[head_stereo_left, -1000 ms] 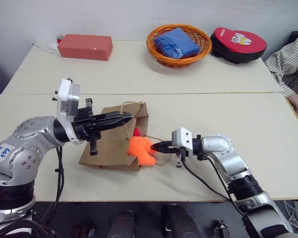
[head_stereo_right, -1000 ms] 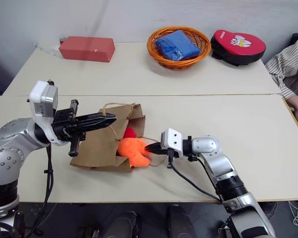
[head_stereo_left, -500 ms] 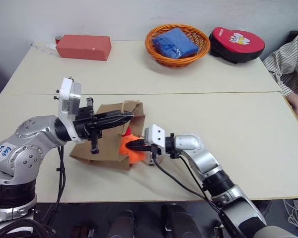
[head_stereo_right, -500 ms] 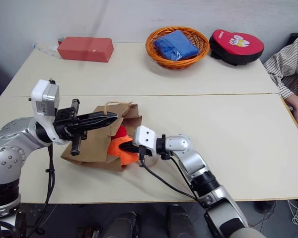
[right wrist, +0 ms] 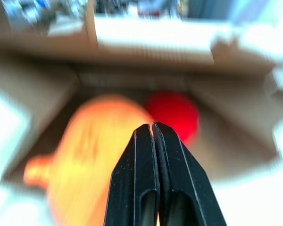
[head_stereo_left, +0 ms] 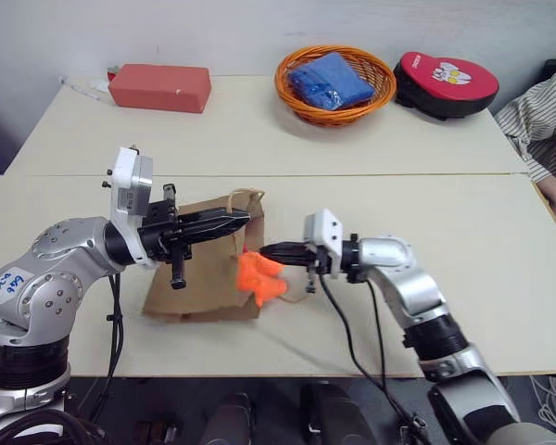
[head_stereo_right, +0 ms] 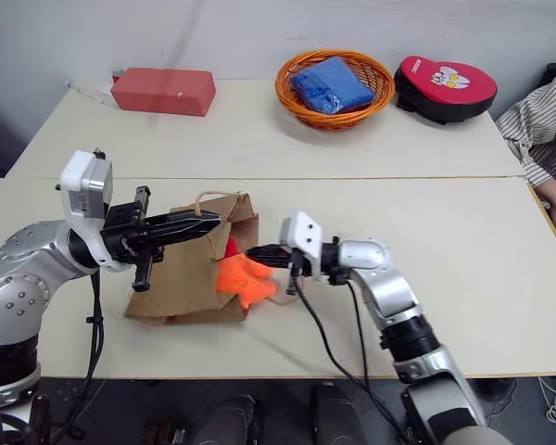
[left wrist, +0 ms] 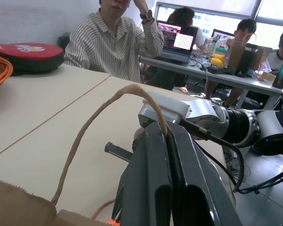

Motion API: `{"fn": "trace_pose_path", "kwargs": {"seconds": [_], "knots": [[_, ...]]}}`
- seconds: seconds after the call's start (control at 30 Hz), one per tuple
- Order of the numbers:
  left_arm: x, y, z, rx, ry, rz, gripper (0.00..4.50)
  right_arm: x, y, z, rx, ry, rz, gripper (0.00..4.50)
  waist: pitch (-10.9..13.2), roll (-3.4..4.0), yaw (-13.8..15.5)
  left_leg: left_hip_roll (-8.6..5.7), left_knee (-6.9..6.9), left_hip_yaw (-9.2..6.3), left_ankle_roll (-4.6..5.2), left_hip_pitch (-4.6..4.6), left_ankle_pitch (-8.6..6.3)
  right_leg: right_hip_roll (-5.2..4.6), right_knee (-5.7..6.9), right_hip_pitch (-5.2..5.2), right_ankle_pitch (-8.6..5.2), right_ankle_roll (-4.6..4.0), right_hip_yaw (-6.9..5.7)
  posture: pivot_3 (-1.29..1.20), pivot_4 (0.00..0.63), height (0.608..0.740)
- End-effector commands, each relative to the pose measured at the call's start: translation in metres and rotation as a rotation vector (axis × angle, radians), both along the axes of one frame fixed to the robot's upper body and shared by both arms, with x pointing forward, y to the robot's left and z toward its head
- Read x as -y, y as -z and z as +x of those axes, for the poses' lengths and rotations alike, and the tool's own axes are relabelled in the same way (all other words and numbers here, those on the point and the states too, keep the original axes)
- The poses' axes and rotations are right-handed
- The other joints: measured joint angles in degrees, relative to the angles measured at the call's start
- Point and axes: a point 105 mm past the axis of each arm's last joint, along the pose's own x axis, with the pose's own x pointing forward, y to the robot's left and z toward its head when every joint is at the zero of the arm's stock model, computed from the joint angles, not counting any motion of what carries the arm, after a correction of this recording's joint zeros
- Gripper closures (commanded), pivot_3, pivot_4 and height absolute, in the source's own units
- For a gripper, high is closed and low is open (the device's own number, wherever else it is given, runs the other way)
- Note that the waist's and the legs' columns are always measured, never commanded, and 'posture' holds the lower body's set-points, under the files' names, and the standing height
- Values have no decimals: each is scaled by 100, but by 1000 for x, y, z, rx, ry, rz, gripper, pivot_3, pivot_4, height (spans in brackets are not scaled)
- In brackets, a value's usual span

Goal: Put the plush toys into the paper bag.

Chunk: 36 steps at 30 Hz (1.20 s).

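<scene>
The brown paper bag (head_stereo_left: 199, 278) lies on its side on the table, mouth toward my right arm. My left gripper (head_stereo_left: 244, 219) is shut on its beige cord handle (left wrist: 92, 127) and holds the upper edge up. The orange plush toy (head_stereo_left: 259, 278) lies half in the mouth. The small red plush toy (head_stereo_right: 230, 247) sits deeper inside, behind it. My right gripper (head_stereo_left: 262, 250) is shut and empty, its tip just above the orange toy's top edge, pointing into the bag; whether it touches is unclear. The right wrist view looks over the shut gripper (right wrist: 152, 126) at both toys (right wrist: 172, 113).
At the back of the table (head_stereo_left: 417, 213) stand a red block (head_stereo_left: 159, 87), an orange woven basket (head_stereo_left: 282, 83) holding a blue cloth, and a red-and-black paw-print pad (head_stereo_left: 445, 83). A person's striped sleeve (head_stereo_left: 542, 116) is at the far right edge.
Half a second ago my right gripper pushed the orange toy into the bag mouth, shoving the bag left. It has since drawn back right and slightly up. The left gripper kept still.
</scene>
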Motion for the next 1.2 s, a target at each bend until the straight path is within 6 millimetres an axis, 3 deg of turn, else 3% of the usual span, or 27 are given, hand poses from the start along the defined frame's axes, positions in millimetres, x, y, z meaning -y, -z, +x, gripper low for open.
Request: {"fn": "trace_pose_path", "kwargs": {"seconds": [0.03, 0.13, 0.33, 0.53, 0.73, 0.9, 1.1, 1.2], "knots": [[-1, -8, -2, 46, 5, 0, 4500, 3, 14, -9, 41, -44, -93, 4430, 0, 0, -17, 0, -1, 2, 0, 0, 0, 0, 0, -1, 0, 0, 2, 0, 150, 740], [-1, -9, -3, 46, 10, 2, 4500, 5, 28, -10, 45, -36, -148, 4430, 0, 0, -30, 2, -2, 5, 0, 1, 0, 3, 4, -4, 0, 0, 5, 0, 150, 740], [-1, -9, -2, 44, 10, 1, 4500, -8, 35, -14, 20, -58, -131, 4430, 0, 0, -5, 1, 2, 4, 0, 1, 0, 1, 2, -1, 0, 0, 4, 0, 150, 740], [2, -8, -2, 44, 10, -11, 4500, -58, 21, -21, 56, -137, -32, 4430, 0, 0, -27, 2, 0, 4, -1, 1, 1, 3, 5, -4, 0, 0, 3, 0, 150, 740], [2, -5, -3, 39, 7, -14, 4500, -85, 13, -24, 70, -173, 0, 4430, 0, 0, 4, 0, 2, 1, -2, 1, 1, 1, 3, -2, 0, 0, 1, 0, 150, 740], [1, -4, -4, 33, 4, -18, 4500, -105, 17, -11, 50, -102, -39, 4430, -1, -1, -27, 0, 3, -1, -3, 1, 1, 2, 5, -3, 0, 0, 0, 0, 150, 740], [0, -2, -5, 29, -5, -24, 4500, -118, 27, 22, 37, 107, -69, 4430, -1, -1, -65, 0, -2, 0, -6, 2, 3, 4, 11, -9, -1, -2, 0, 0, 150, 740], [-1, -2, -5, 30, -9, -25, 4500, -119, 19, 15, 8, 52, -33, 4430, -1, -1, -63, 0, 0, 0, -6, 2, 3, 3, 10, -8, -1, -2, 1, 0, 150, 740]]}}
